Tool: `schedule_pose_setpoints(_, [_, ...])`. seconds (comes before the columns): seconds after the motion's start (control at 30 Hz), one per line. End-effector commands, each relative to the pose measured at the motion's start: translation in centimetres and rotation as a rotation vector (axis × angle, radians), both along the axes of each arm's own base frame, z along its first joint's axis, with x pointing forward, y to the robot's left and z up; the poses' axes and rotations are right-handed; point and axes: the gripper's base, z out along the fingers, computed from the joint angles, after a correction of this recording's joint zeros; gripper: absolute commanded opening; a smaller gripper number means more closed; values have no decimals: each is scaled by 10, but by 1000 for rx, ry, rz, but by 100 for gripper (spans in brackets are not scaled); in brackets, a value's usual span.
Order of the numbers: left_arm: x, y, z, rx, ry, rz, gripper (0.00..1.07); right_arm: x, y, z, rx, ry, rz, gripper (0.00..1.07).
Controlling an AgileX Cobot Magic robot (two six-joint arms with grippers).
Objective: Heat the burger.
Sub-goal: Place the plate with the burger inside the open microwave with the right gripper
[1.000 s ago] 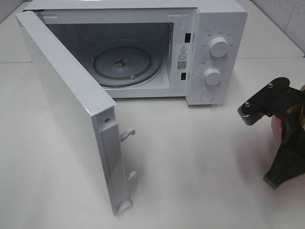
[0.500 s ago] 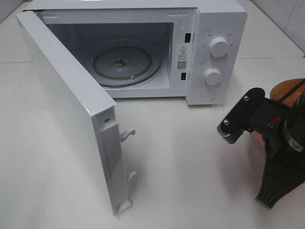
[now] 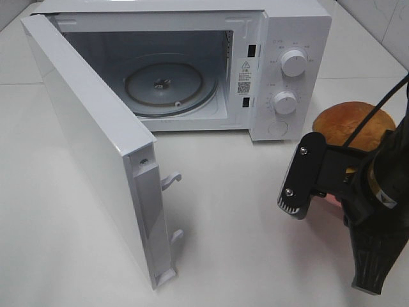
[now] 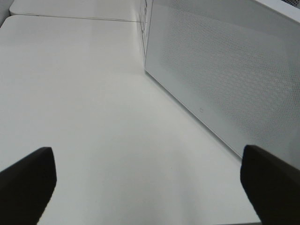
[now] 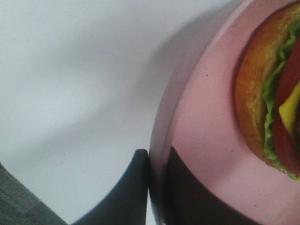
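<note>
On round pink plate (image 5: 201,126), glossy burger (image 5: 262,93), right pincer (image 5: 156,153) clamping rim, left pincer (image 4: 146,164) wide

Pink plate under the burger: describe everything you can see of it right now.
The round pink plate looks smooth and glossy, like plastic or glazed ceramic, with a raised rim. The right gripper is shut on that rim, one dark finger outside, one inside. The golden-bun burger with lettuce and tomato sits on it. In the high view it is right of the open white microwave, mostly hidden by the arm.
</note>
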Motion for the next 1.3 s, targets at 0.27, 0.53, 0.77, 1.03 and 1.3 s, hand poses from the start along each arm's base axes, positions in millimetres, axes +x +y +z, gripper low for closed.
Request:
schedule_pose_setpoints(0.27, [-2,0,0,-1,-19,5,100,9,16,6,42,-77,310,0])
schedule_pose_setpoints(0.53, [-2,0,0,-1,-19,5,100,13,26,8,60,-119,521,1])
schedule_pose_setpoints(0.77, [-2,0,0,-1,-19,5,100,14,31,9,35,-142,672,2])
schedule_pose_setpoints(1.03, [-2,0,0,-1,-19,5,100,14,34,9,35,-142,746,3])
schedule_pose_setpoints(1.3, [-2,0,0,-1,-19,5,100,9,41,8,49,-121,901,3])
